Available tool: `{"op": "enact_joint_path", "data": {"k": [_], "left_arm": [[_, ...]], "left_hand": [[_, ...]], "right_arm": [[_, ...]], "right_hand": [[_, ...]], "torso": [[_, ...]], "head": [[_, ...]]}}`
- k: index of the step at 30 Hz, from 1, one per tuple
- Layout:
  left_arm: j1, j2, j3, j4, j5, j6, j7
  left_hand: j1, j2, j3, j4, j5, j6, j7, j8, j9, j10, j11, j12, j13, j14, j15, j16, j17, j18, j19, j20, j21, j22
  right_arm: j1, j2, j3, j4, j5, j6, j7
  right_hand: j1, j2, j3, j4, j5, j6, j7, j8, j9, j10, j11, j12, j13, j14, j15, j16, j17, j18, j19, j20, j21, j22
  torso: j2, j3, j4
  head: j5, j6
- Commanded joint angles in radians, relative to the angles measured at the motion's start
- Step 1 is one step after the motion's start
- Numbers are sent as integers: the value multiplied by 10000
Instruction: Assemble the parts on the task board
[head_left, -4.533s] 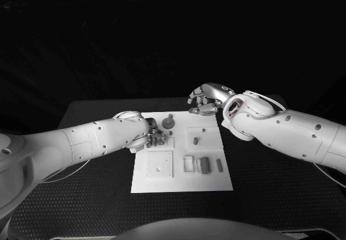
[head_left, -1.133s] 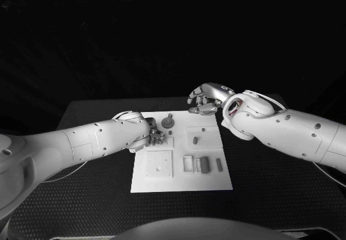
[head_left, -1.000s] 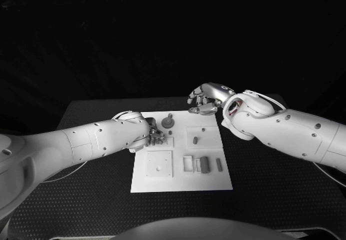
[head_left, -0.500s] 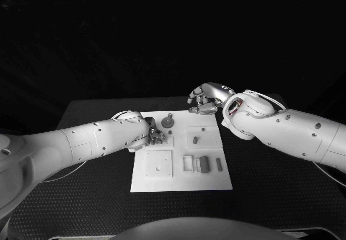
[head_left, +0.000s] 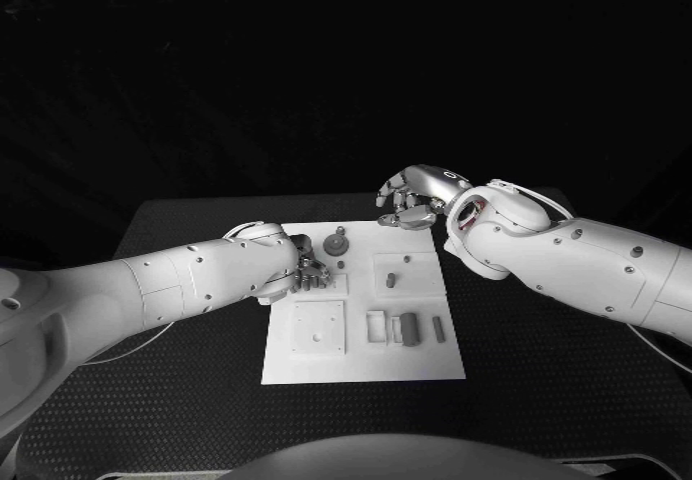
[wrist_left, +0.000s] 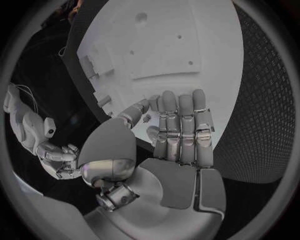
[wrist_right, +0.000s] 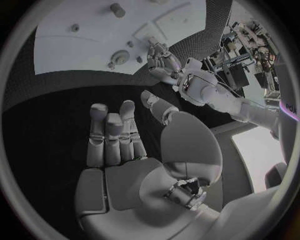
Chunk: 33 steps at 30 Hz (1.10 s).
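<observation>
Open along the board's (head_left: 361, 365) near edge; crowded at its far half.
Left hand (head_left: 296, 270) over the left edge, right hand (head_left: 414, 200) past the far right corner, upright parts (head_left: 336, 243) between.

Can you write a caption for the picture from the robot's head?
Left hand works at the white board with small parts while the right hand waits behind it.

Both arms wear smooth white shells, dotted with small dark screw holes. A thin pale cable loops over the right arm's wrist, above its reddish-ringed joint. The left hand (head_left: 300, 266) and right hand (head_left: 414, 199) are silver metal, with segmented fingers (wrist_left: 181, 125) and rounded glossy thumb housings.
</observation>
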Motion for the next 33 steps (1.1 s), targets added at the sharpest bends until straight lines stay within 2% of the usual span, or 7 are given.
{"op": "enact_joint_path", "data": {"k": [1, 7, 16, 20, 21, 25, 33], "left_arm": [[0, 6, 3, 26, 171, 104, 116], [-1, 0, 3, 24, 175, 120, 106], [0, -57, 4, 43, 340, 156, 155], [0, -69, 5, 59, 457, 159, 201], [0, -84, 5, 68, 471, 140, 212], [6, -209, 8, 139, 588, 28, 217], [81, -467, 98, 299, 588, -116, 207]], "left_hand": [[144, 215, 36, -220, 162, -16, -32, -19, 13, -14, -14, 45, -19, -67, 11, 61, -19, -11, 68, -18, -48, 24], [446, 606, 140, -836, 767, -19, -30, -17, 20, -16, -7, 75, -38, -74, 25, 99, -66, -26, 91, -8, -83, 81], [-63, 214, -4, -556, 664, -5, -22, -31, 6, -18, -5, 85, -76, -76, 26, 116, -128, -27, 127, -11, -142, 99], [-635, -358, -71, 49, -505, -13, -33, -57, -10, -38, -13, 85, -118, -101, 12, 134, -189, -4, 139, -25, -236, 101], [-759, -546, -18, 261, -1075, -16, -39, -63, -13, -43, -20, 89, -129, -112, -1, 143, -209, 4, 151, -24, -268, 101], [-1086, -1013, 32, 870, -2061, -38, -35, -70, -7, -71, -16, 102, -154, -148, 3, 182, -249, 15, 155, -27, -367, 115], [-1292, -1168, -377, 900, -2123, -144, -7, -96, 6, -173, 10, 86, -164, -267, 22, 195, -265, 27, 84, -13, -475, 123]], "right_arm": [[1, 7, 6, -1, -24, 101, 60], [1, 10, 6, -5, -23, 98, 56], [1, 11, 6, -16, -23, 95, 53], [1, 14, 6, -17, -23, 95, 54], [0, 15, 6, -21, -23, 93, 55], [0, 6, 6, -30, -23, 87, 53], [0, -8, 6, -46, -22, 81, 57]], "right_hand": [[-46, 18, 21, 66, 12, 7, 97, -40, -10, -63, 20, -40, 9, 13, -75, -55, -13, 291, 4, -85, -56, 42], [-46, 22, 21, 67, 12, 9, 96, -39, -10, -62, 20, -39, 10, 14, -75, -55, -13, 291, 5, -85, -56, 42], [-48, 26, 20, 71, 11, 11, 96, -38, -9, -62, 20, -39, 12, 15, -76, -56, -13, 291, 6, -85, -57, 42], [-49, 26, 19, 71, 11, 12, 96, -38, -9, -62, 20, -39, 12, 15, -76, -56, -13, 291, 6, -85, -58, 42], [-49, 26, 19, 71, 11, 12, 96, -38, -9, -62, 19, -39, 12, 15, -76, -56, -13, 291, 6, -85, -58, 42], [-50, 24, 18, 71, 11, 11, 96, -38, -9, -62, 19, -39, 13, 15, -76, -56, -13, 291, 6, -85, -58, 43], [-52, 19, 16, 72, 10, 10, 96, -39, -10, -62, 20, -40, 13, 15, -76, -57, -13, 291, 5, -84, -59, 43]], "torso": [[2, 3, -2], [2, 7, -5], [-4, 5, 1], [0, 1, -5], [1, 1, -5], [0, 5, -5], [-5, 12, 3]], "head": [[3, -8], [6, -4], [16, 13], [19, 29], [21, 30], [15, 41], [0, 56]]}}
